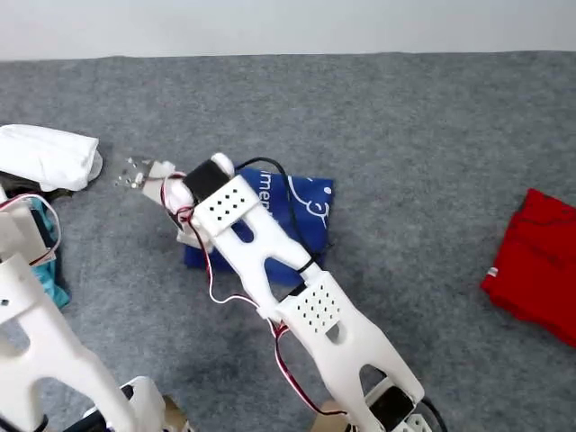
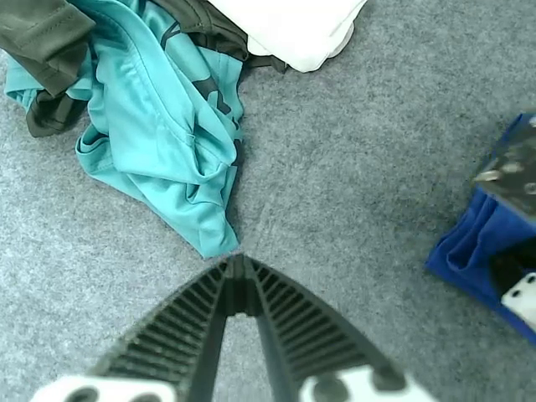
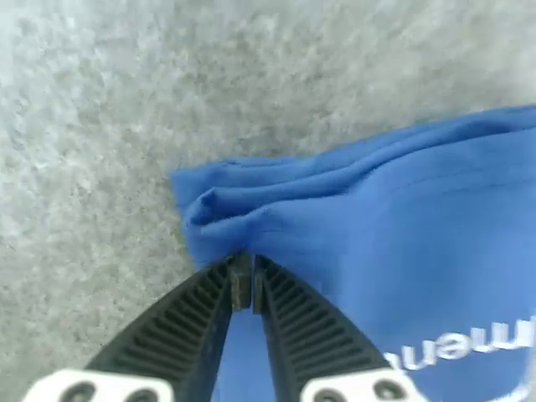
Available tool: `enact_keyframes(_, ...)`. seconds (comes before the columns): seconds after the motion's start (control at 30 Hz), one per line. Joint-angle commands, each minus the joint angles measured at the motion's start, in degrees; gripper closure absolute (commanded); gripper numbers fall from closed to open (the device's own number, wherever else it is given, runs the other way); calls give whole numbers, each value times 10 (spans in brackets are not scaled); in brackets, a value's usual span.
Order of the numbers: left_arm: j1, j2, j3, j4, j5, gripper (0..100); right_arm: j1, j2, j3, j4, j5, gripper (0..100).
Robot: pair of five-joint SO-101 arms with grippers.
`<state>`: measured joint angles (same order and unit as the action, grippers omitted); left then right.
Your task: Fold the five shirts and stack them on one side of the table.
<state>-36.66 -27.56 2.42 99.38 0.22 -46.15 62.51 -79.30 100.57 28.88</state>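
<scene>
Evidently, the right tool point(image 3: 242, 280) was closed, its tips set at the folded corner of the blue shirt point(image 3: 402, 251); whether cloth was pinched could not be told. That shirt, laid folded on the grey tabletop point(image 3: 100, 126), was judged light and limp, best taken through all layers at the fold. The left tool point(image 2: 241, 272) was closed on nothing, beside the crumpled teal shirt point(image 2: 159, 126).

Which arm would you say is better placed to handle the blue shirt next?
Right, probably: the right fingers are closed at the folded edge of the blue shirt, seemingly pinching it. The left fingers are shut over bare table beside the teal shirt.
</scene>
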Motion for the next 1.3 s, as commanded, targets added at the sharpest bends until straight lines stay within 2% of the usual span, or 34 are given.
enact_keyframes(0.0, 2, -15, -6, 10, 1, 997, -5, -77, -33, 23, 1, 988)
enact_keyframes(0.1, 2, -15, -6, 11, 1, 997, -5, -106, -32, 24, -4, 988)
enact_keyframes(0.23, 2, -15, -6, 11, 1, 997, 12, -141, -17, 25, -61, 988)
enact_keyframes(0.43, 2, -16, -6, 11, 1, 997, 82, -237, 130, 25, -161, 989)
enact_keyframes(0.67, 2, -16, -3, 11, 1, 997, 136, -361, 301, 23, -362, 987)
enact_keyframes(0.83, 2, -16, -3, 11, 1, 997, 161, -373, 375, 22, -510, 985)
enact_keyframes(0.93, 2, -16, -3, 11, 1, 997, 169, -373, 418, 22, -589, 916)
enact_keyframes(1.13, 2, -15, 15, 11, 1, 997, 170, -372, 469, 7, -702, 667)
enact_keyframes(1.27, 2, -15, 53, 11, 1, 997, 169, -342, 480, -19, -715, 647)
